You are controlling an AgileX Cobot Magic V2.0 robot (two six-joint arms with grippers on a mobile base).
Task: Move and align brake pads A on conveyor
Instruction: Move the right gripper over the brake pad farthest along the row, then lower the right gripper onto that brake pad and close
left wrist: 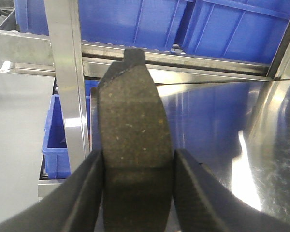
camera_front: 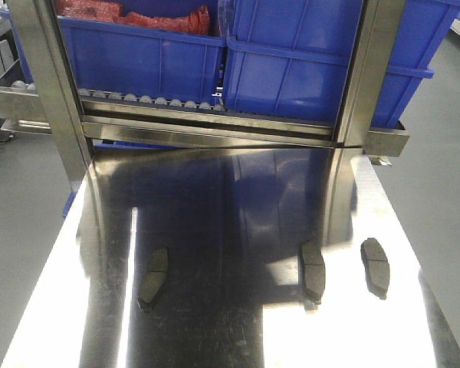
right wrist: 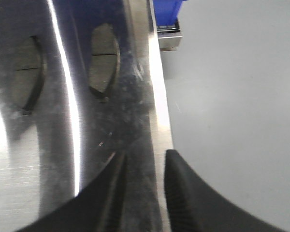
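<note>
With the left wrist camera almost touching it, the nearest thing is the held pad [left wrist: 133, 125], a dark grey, curved oblong flat brake pad. It stands on end and its lower part is clamped between the black fingers [left wrist: 87, 191] of the left gripper [left wrist: 137, 166]. Its rough speckled face is toward the lens, with a small tab at the top end. Only this view shows it; the front camera catches neither gripper.

Right gripper [right wrist: 145, 159]: black fingers spread, nothing between them, over the right edge of the shiny steel table [right wrist: 63, 169]. The grey floor [right wrist: 232, 121] is alongside. The tips don't touch the steel.

Just past those tips, the right wrist view shows two more dark pads lying flat on the table. The right pad [right wrist: 104, 65] is near the edge and the middle pad [right wrist: 29, 79] is further in. They lie apart from each other, and a thin groove crosses each.

The front camera adds the left pad [camera_front: 153, 277], flat on the same table and well apart from those two. It is slightly skewed, and the left wrist view shows a bit of it.

Far end: two upright steel posts [camera_front: 54, 100], then the roller rack [camera_front: 146, 100] carrying big blue plastic bins [camera_front: 291, 61]. The left-hand bin holds red material [camera_front: 130, 15]. The left wrist view shows a small blue bin [left wrist: 63, 140] low beside the table.
</note>
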